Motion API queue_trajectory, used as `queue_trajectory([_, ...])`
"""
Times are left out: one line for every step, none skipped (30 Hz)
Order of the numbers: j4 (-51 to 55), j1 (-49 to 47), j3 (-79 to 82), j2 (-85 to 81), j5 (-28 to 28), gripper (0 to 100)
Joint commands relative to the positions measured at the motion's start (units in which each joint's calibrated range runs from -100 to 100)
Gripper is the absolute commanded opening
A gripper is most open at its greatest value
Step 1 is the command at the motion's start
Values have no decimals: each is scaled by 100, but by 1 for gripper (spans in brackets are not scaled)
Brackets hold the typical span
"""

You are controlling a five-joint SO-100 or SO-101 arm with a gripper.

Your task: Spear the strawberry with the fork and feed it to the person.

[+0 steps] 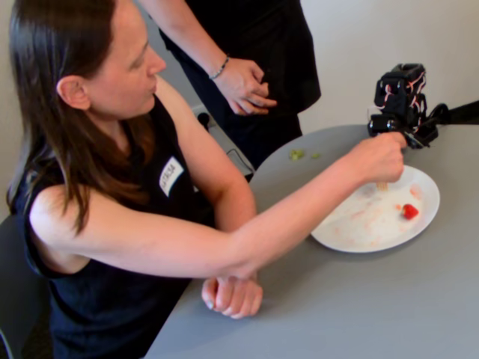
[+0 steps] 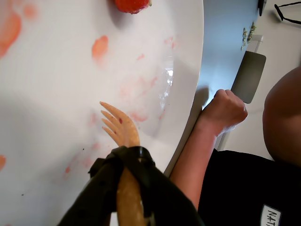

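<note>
The strawberry (image 1: pixel 409 212) lies on the right part of the white plate (image 1: pixel 352 233); in the wrist view the strawberry (image 2: pixel 131 4) is cut off by the top edge. The orange-tan fork (image 2: pixel 120 125) hovers with bare tines over a smeared stretch of the plate (image 2: pixel 56 84), well short of the fruit. My gripper (image 2: pixel 126 154) is shut on the fork's handle. In the fixed view only the fork's tip (image 1: pixel 382 185) shows below the person's hand (image 1: pixel 382 155), which covers my gripper under the black arm (image 1: pixel 404 101). The person (image 1: pixel 112 149) sits at the left, arm stretched across.
A standing figure in black (image 1: pixel 247 67) is behind the grey table (image 1: pixel 359 314). The person's other fist (image 1: pixel 232 295) rests at the table edge, seen as a fist (image 2: pixel 225 110) beside the plate rim. Green bits (image 1: pixel 297 154) lie behind her forearm.
</note>
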Motion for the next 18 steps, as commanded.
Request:
queue_trajectory([14, -633, -36, -67, -44, 1])
queue_trajectory([14, -633, -36, -67, -44, 1])
queue_trajectory([14, -633, -36, -67, -44, 1])
queue_trajectory([14, -633, -36, -67, -44, 1])
queue_trajectory([14, -633, -36, -67, -44, 1])
queue_trajectory([14, -633, -36, -67, -44, 1])
queue_trajectory([14, -633, -36, -67, -44, 1])
queue_trajectory([14, -633, -36, -67, -44, 1])
queue_trajectory([14, -633, -36, -67, -44, 1])
queue_trajectory([14, -633, -36, -67, -44, 1])
queue_trajectory([14, -633, -36, -67, -44, 1])
queue_trajectory([14, -633, -36, -67, -44, 1])
queue_trajectory([14, -633, -36, -67, -44, 1])
queue_trajectory([14, -633, -36, -67, -44, 1])
queue_trajectory([14, -633, -36, -67, -44, 1])
queue_trajectory([14, -633, -36, -67, -23, 1])
queue_trajectory([-47, -633, -36, -67, -8, 1])
queue_trajectory([-82, -633, -36, -67, 3, 1])
